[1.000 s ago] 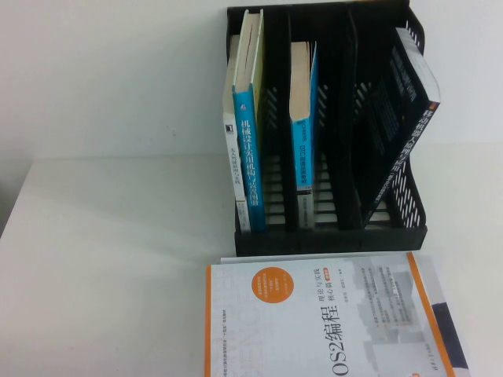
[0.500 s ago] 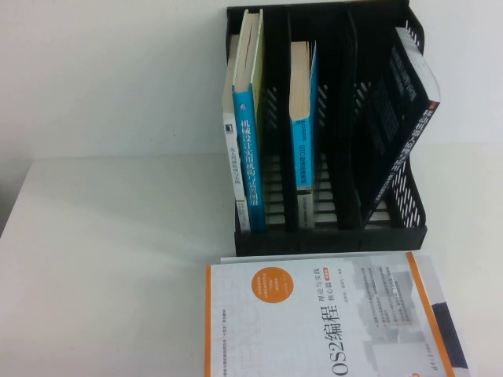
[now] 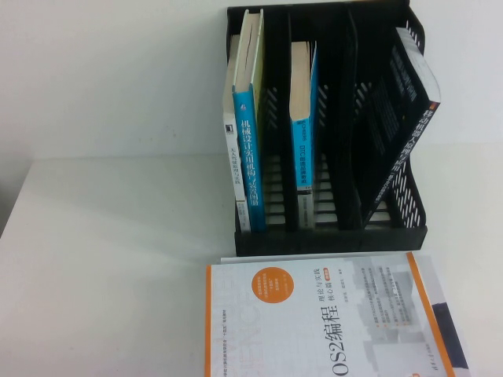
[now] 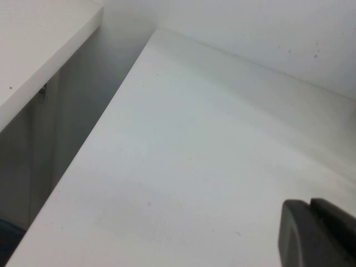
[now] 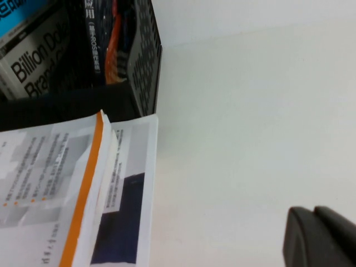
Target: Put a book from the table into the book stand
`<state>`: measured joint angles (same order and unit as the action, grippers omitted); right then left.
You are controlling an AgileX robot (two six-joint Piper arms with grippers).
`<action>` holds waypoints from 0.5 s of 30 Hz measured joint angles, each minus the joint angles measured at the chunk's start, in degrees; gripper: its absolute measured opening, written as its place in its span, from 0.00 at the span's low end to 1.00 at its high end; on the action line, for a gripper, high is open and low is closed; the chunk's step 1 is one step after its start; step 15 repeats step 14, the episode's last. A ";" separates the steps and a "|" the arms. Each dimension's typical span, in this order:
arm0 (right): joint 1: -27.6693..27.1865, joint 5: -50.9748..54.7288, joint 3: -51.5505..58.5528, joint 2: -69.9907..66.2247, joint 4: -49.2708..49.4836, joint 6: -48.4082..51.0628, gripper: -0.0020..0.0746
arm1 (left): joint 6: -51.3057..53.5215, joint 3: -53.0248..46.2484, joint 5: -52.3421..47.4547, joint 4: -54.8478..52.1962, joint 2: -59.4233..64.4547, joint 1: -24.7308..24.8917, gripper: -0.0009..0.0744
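The book, thick with a blue spine and pale cover, stands upright in the left slot of the black book stand at the back of the white table. Neither gripper shows in the high view. My left gripper hangs over bare table far from the stand, its fingers together and holding nothing. My right gripper is over bare table to the right of the stand's corner, its fingers together and holding nothing.
A white book with an orange circle lies flat in front of the stand, over another book. A thinner blue book stands in the middle slot. A dark book leans in the right slot. A white-spined book stands beside the task book.
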<state>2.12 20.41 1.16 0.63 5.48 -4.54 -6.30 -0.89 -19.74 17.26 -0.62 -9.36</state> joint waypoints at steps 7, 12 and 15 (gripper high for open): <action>0.00 0.00 0.00 0.00 -0.04 0.00 0.02 | 0.00 0.00 0.00 0.00 0.00 0.00 0.01; 0.00 0.00 0.00 0.00 -0.23 -0.76 0.02 | 0.00 0.00 0.00 0.00 0.00 0.00 0.01; 0.00 0.00 0.00 0.00 -0.26 -0.99 0.02 | 0.00 0.00 0.00 0.00 0.00 0.00 0.01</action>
